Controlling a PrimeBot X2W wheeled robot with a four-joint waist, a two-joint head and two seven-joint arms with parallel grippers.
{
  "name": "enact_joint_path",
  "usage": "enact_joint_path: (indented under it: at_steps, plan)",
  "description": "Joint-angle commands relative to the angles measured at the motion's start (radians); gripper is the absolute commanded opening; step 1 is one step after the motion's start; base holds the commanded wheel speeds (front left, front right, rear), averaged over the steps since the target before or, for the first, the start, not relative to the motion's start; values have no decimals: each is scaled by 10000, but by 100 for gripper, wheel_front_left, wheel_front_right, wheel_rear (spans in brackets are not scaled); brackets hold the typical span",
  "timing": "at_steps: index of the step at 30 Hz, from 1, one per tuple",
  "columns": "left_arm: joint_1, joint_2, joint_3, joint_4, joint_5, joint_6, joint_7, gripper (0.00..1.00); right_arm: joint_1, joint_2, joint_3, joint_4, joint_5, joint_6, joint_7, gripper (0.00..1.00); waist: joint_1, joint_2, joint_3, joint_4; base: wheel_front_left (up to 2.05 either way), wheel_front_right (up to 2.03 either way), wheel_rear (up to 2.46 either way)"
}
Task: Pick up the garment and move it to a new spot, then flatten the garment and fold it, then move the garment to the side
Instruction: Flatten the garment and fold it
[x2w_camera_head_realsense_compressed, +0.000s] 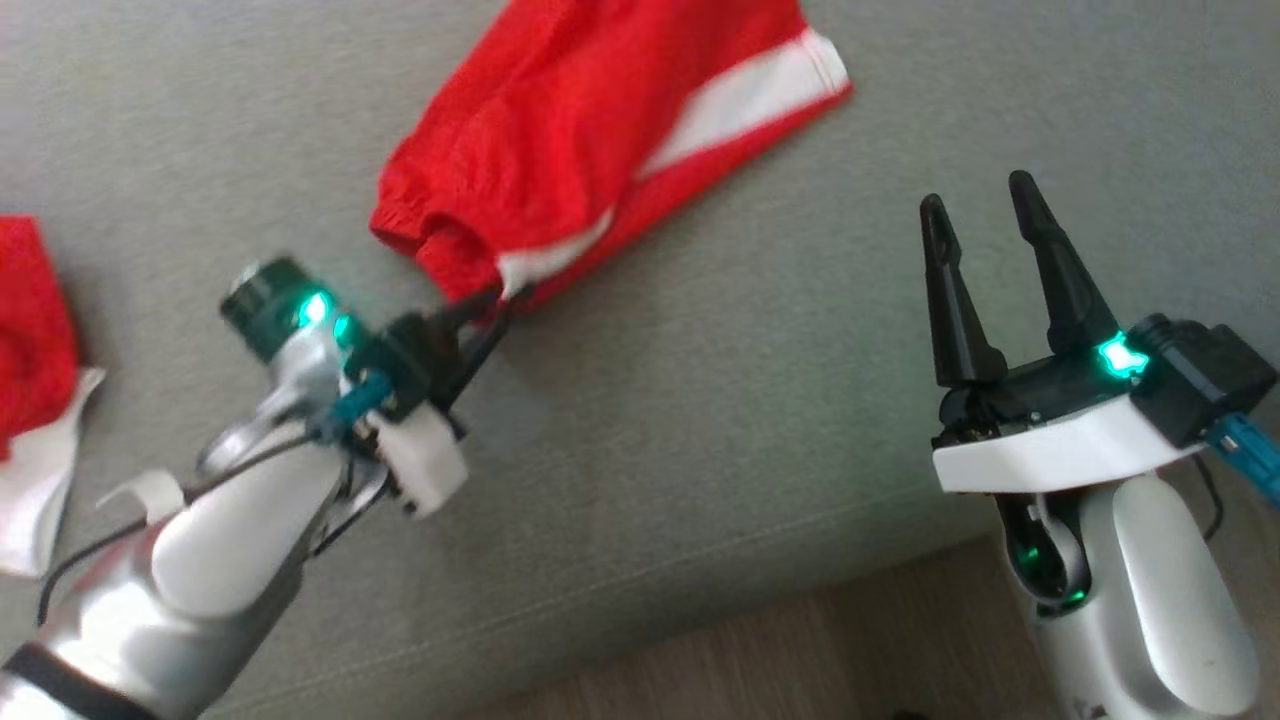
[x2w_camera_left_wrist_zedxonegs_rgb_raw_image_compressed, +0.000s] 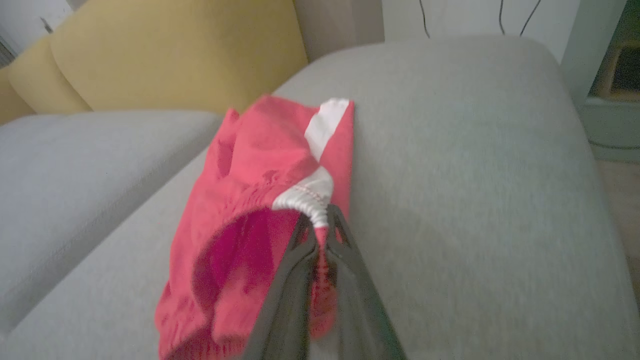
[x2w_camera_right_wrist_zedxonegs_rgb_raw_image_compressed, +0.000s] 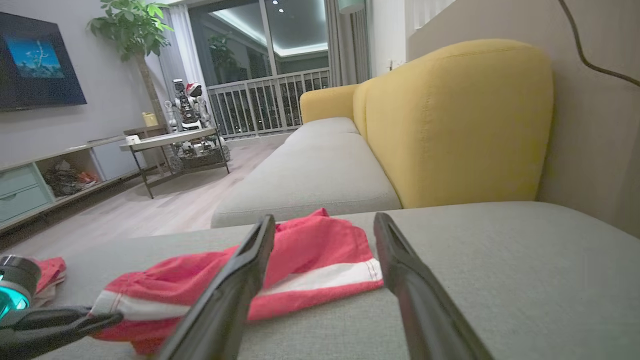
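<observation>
1. Head view: the left gripper (x2w_camera_head_realsense_compressed: 490, 305), left of centre, is clamped on the waistband (x2w_camera_head_realsense_compressed: 440, 235) of the garment (x2w_camera_head_realsense_compressed: 560, 130), which lies upper centre on the grey cushion (x2w_camera_head_realsense_compressed: 750, 400). The right gripper (x2w_camera_head_realsense_compressed: 978, 195), at right, gapes empty.
2. Left wrist view: the pinch takes only a thin edge (by the white stripe (x2w_camera_left_wrist_zedxonegs_rgb_raw_image_compressed: 320, 125)), so a hard pull could slip it free.
3. Right wrist view: the garment lies bunched at lower centre; one-corner dragging may twist it.

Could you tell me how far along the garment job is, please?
Done: nothing visibly finished; the red shorts lie rumpled on the grey cushion. In hand: left end effector shut on their waistband. Left: flattening, folding, moving aside; right end effector open.
</observation>
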Motion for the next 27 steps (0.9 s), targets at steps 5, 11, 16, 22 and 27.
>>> enact_joint_path:
  at_steps: [5, 11, 16, 22, 27]
  plan:
    - [43, 284, 434, 336, -276, 133, -50, 0, -305, 17, 216, -188, -296, -2, -63, 100, 0, 0, -266, 655, 0, 0, 0]
    - [433, -194, 858, 751, -500, 461, -50, 100, -265, 17, 271, -16, -540, -2, -63, 100, 0, 0, -449, 1008, 0, 0, 0]
    - [724, -526, 1268, 774, -727, 533, -50, 100, -196, 17, 177, 138, -700, -2, -63, 100, 0, 0, -613, 1203, 0, 0, 0]
    - [1507, -935, 2736, -249, -1311, 779, -51, 100, -76, 17, -42, 282, -910, -2, -63, 100, 0, 0, -984, 1476, 0, 0, 0]
    - [2713, -1438, 4569, -1953, -1424, 1201, -51, 100, 246, 17, -367, 265, -1091, -2, -63, 100, 0, 0, -1311, 1743, 0, 0, 0]
